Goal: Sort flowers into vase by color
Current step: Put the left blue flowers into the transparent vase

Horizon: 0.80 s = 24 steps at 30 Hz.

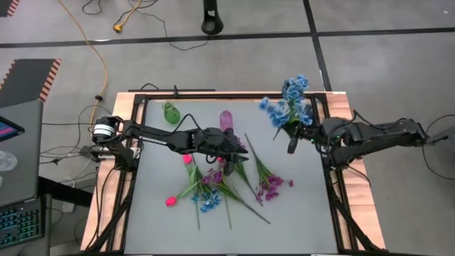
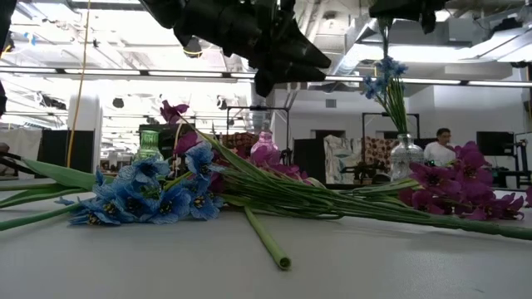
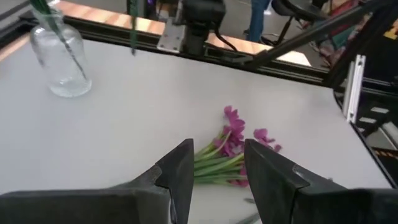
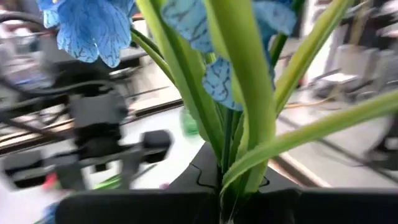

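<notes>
Right gripper clamped a blue sprig over the clear vase.
Left gripper hovered parted and empty above the loose flowers (purple, blue, pink) mid-table.

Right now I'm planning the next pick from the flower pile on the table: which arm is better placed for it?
Left. The left gripper hovers open right over the flower pile, empty. The right gripper is busy, shut on a blue sprig at the clear vase by the table's right edge.
</notes>
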### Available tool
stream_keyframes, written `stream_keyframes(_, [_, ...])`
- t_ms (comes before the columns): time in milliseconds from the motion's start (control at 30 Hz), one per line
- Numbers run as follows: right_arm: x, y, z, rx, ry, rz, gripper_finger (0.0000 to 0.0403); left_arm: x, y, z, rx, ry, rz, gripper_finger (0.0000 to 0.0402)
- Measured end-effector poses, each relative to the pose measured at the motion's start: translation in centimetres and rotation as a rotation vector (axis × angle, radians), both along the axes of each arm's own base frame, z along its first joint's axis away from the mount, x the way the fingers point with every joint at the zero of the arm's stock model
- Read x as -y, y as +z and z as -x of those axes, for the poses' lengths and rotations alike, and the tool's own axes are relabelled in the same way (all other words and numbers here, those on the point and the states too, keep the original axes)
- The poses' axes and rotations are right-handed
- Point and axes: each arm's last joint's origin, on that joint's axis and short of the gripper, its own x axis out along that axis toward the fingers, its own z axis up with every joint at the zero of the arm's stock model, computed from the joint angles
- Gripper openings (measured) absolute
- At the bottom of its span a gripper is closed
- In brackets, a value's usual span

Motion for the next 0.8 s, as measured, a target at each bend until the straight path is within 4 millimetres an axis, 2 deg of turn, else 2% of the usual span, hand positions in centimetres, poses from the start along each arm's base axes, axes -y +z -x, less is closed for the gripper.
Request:
stream_keyframes(267, [0.8, -0.4, 1.0, -0.099, -0.337, 0.117, 0.0037, 0.0, 0.0, 0.0, 0.004, 0.009, -0.013, 0.0128])
stream_keyframes(467, [1.3, -0.2, 1.7, -0.105, -0.398, 0.138, 0.0037, 0.0, 0.0, 0.0, 0.004, 0.012, -0.005, 0.0128])
stream_keyframes(700, [3.6, 0.0, 2.4, -0.101, -0.554, 0.127, 0.0037, 0.0, 0.1, 0.0, 0.008, 0.014, 0.003, 0.0128])
stream_keyframes(800, [4.5, -0.1, 2.4, -0.108, -0.564, 0.116, 0.0037, 0.0, 0.1, 0.0, 0.009, 0.014, 0.004, 0.0128])
